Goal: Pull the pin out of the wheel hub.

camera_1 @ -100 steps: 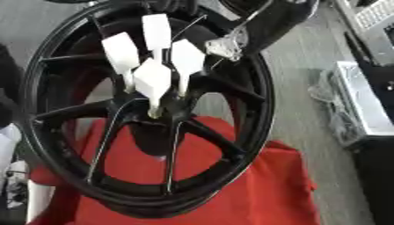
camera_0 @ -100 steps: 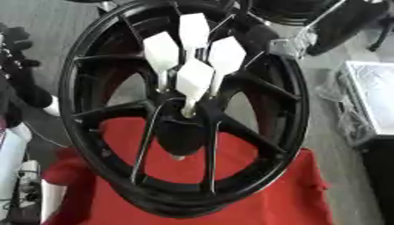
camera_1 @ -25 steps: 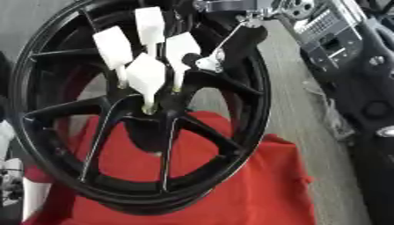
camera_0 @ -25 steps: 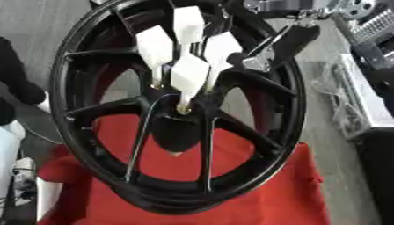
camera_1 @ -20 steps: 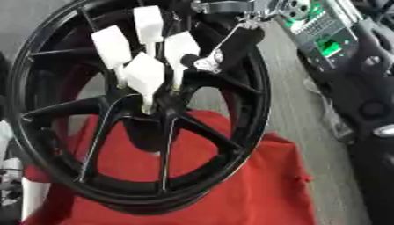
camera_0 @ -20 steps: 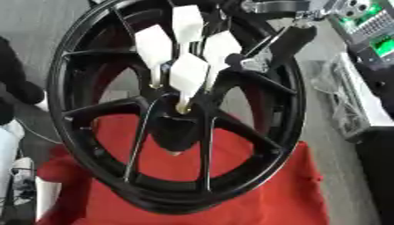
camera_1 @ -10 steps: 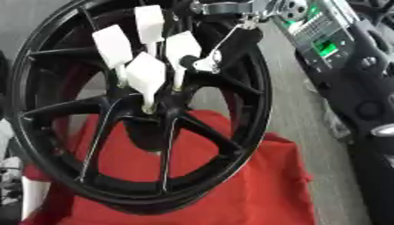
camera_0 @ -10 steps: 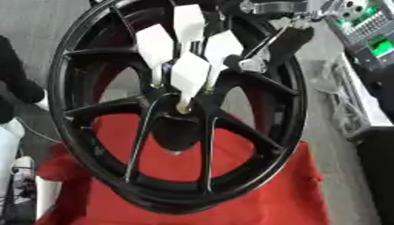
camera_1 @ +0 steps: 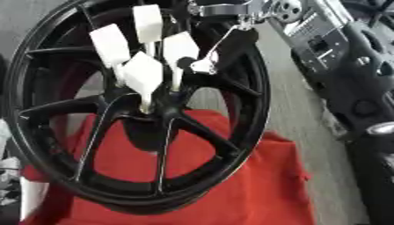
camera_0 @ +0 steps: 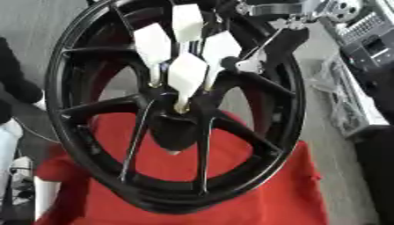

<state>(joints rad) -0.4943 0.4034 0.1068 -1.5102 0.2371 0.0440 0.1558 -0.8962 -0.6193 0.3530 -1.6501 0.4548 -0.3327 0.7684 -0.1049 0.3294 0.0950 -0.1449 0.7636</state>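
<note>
A black spoked wheel [camera_0: 85, 57] lies face up on a red cloth [camera_0: 254, 193]. Several pins with white cube-shaped blocks stick out of its hub [camera_0: 178, 115]. My right hand [camera_0: 271, 44] reaches in from the upper right, below a silver wrist joint. Its dark fingers and a silver tip are open at the stem of the right-hand pin [camera_0: 221, 46], just under the white block. The other pins [camera_0: 187, 72] stand free. How deep the pins sit in the hub is hidden. My left hand shows in no view.
The grey and black machinery [camera_1: 338, 48] to the right of the wheel is my right forearm. A tray of clutter [camera_0: 350, 105] lies at the right edge. A dark shape [camera_0: 15, 94] sits at the left edge.
Since five seconds ago my right hand has come down and left to the right-hand pin and stays there. The whole picture has shifted a little; the pins look unmoved in the hub.
</note>
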